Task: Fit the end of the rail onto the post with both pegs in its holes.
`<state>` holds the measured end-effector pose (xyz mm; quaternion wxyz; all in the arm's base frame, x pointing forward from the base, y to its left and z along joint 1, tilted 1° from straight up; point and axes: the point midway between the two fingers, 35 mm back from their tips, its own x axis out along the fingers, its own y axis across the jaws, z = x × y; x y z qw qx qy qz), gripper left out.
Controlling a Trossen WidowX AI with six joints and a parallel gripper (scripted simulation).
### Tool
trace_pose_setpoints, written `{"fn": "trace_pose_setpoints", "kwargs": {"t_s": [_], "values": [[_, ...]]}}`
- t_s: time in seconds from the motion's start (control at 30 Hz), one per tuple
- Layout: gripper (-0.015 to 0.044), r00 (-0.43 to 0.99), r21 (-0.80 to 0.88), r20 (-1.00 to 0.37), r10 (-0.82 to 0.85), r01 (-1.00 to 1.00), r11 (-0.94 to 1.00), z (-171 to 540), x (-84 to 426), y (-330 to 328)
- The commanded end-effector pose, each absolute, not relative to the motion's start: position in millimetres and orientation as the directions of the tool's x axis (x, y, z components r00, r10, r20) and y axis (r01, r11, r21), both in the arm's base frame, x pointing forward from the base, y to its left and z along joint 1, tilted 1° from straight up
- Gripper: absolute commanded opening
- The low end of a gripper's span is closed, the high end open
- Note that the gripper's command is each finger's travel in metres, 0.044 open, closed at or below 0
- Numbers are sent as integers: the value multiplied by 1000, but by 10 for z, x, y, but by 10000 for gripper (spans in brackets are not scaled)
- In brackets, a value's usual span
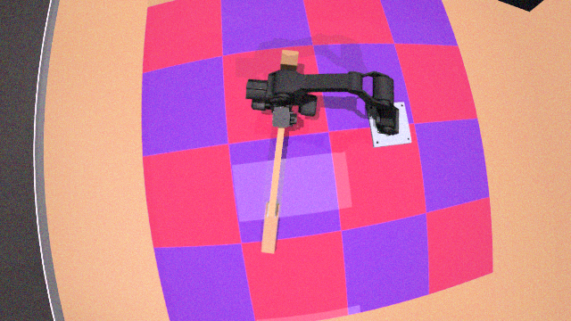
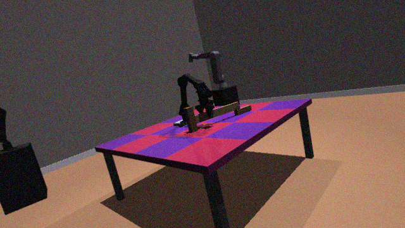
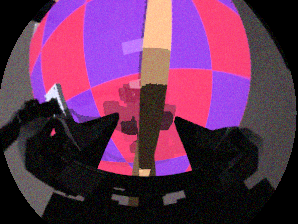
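Black parallel-jaw gripper (image 1: 285, 109) (image 2: 205, 114) (image 3: 147, 117)'s wide open, long tan wooden rail (image 1: 277, 167) (image 2: 225, 109) (image 3: 157, 37) running lengthwise between its fingers. Straight up looks safest.

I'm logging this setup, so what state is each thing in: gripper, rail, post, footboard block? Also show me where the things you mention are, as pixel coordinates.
Gripper (image 1: 284, 108) (image 2: 204, 112) (image 3: 147, 117): open, jaws either side of rail
Rail (image 1: 277, 165) (image 2: 225, 109) (image 3: 154, 65): looks roughly level, far end at footboard block; peg fit hidden
Post (image 1: 290, 57) (image 2: 190, 119): upright
Footboard block (image 1: 268, 236) (image 2: 244, 110): low on table

red-and-purple checkered tabletop (image 1: 379, 178) (image 2: 228, 130) (image 3: 190, 90), tan rail (image 1: 277, 165) (image 2: 225, 109) (image 3: 158, 25), black arm (image 1: 330, 83) (image 2: 183, 92)
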<state>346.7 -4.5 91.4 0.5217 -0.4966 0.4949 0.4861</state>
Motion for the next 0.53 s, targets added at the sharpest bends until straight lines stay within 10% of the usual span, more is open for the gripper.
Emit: {"fn": "trace_pose_setpoints", "kwargs": {"t_s": [0.0,0.5], "values": [[440,47,-47,-999,13,-998,31,1124,3474,164],[440,48,-48,-999,13,-998,30,1191,3467,231]]}}
